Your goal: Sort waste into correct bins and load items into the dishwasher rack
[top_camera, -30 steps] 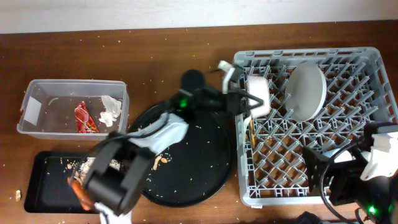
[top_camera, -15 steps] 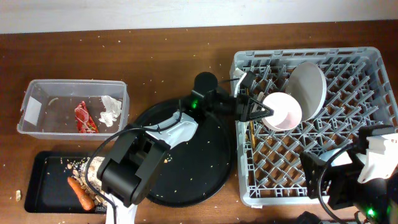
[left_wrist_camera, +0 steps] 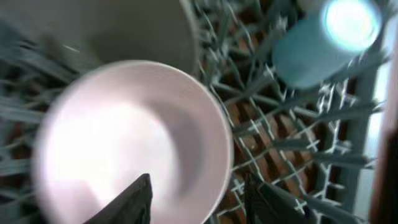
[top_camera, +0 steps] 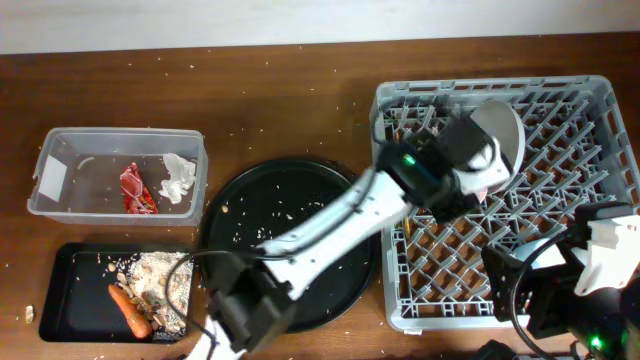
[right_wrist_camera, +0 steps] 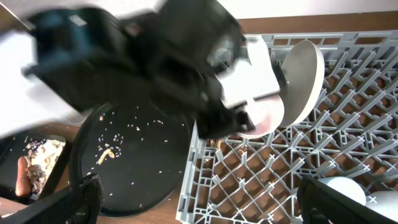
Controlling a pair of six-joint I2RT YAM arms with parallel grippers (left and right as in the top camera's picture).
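Bowl [left_wrist_camera: 124, 143]: small, white, judged rigid, light, slick and chippable; tilted over rack [top_camera: 592, 85] beside plate [top_camera: 505, 120], left gripper [left_wrist_camera: 196, 202] closing on its rim, the natural hold; right gripper [right_wrist_camera: 208, 205] spread.

we read no text, brand or number anywhere; the white sticker [top_camera: 51, 178] on the clear tub [top_camera: 120, 131] looks blank to us.
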